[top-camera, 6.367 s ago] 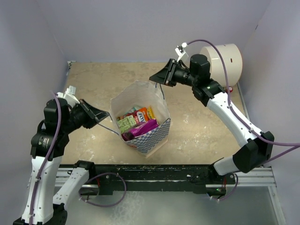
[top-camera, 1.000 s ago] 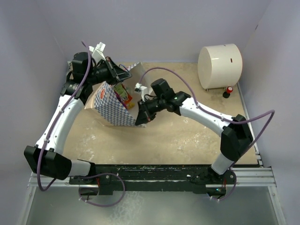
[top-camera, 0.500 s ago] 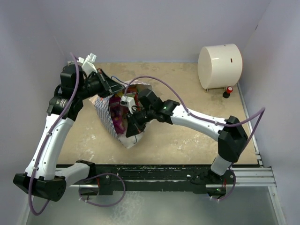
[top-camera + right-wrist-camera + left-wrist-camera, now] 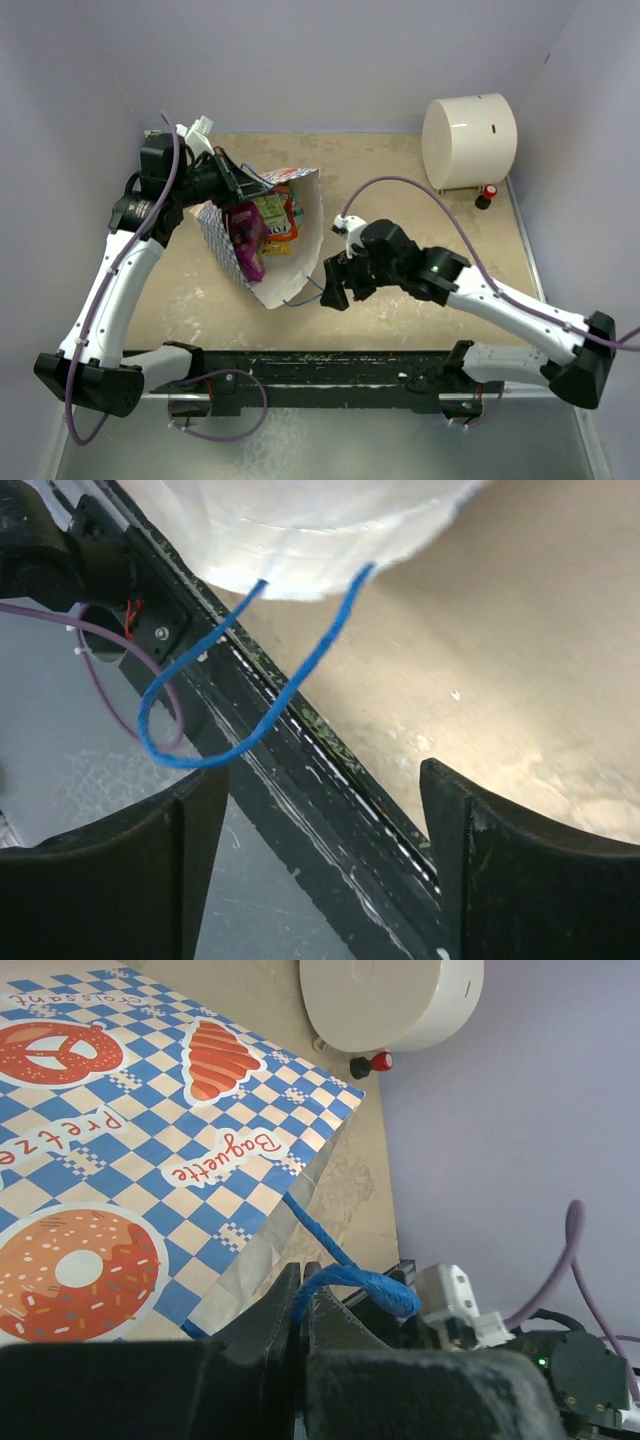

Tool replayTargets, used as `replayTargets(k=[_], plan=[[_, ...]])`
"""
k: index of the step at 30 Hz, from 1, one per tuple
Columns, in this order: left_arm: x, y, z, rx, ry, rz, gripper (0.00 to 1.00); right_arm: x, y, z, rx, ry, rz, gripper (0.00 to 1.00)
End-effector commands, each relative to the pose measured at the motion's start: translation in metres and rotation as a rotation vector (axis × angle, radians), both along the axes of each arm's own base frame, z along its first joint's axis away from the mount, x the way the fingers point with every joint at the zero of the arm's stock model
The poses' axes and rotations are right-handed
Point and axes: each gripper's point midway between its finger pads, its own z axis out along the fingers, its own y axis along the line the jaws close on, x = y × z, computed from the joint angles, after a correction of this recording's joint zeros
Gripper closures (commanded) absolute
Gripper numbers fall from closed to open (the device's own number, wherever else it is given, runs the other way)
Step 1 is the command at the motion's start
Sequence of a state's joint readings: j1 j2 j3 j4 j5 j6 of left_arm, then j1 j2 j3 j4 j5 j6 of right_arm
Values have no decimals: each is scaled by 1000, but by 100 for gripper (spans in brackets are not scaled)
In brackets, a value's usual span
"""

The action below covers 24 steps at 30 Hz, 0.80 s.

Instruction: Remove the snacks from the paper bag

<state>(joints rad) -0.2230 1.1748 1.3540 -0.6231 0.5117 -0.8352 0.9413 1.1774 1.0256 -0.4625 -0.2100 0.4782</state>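
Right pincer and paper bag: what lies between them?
Only a loose blue handle of the bag, looping down ahead of the open right pincer. The right wrist view shows this best.

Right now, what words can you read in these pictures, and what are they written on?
"Baguette": on the checkered side of the paper bag, left wrist view.
"Pretze": on the same bag, cut off by the picture's edge.
Another word at the bag's top edge: cut off, but readable as "Croissant".
Labels on the snacks: too small to read.

Overhead camera spans table (image 4: 420, 200); both wrist cameras closely share paper bag (image 4: 120, 1140).
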Motion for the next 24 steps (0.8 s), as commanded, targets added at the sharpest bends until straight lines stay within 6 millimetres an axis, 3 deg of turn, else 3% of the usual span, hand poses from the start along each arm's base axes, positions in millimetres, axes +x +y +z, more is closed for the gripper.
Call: replayTargets(k=[1,5,8,11,16,21,24], plan=[[1,-1,24,-1,-74,-21,100,3,-41,22,-22,-86,-130,17],[-2,-3,28,-11,-89,-36,100,-7,-58,39,-3,-125,-127,10],[-3,-2,34,-14,-101,-35,100,13,-49,68,78,-257,-146,7],[-4,-3,37,-22,-101,-30,100,32,-18,100,225,-316,-168,11],[-5,-3,38,-22,-80,-33,100,69,54,141,413,-379,-150,19],[-4,-2,40,-28,-72,-23,100,94,111,138,480,-503,-186,21],[-2,-1,42,-14,-71,-23,100,101,126,128,485,-589,-166,22]])
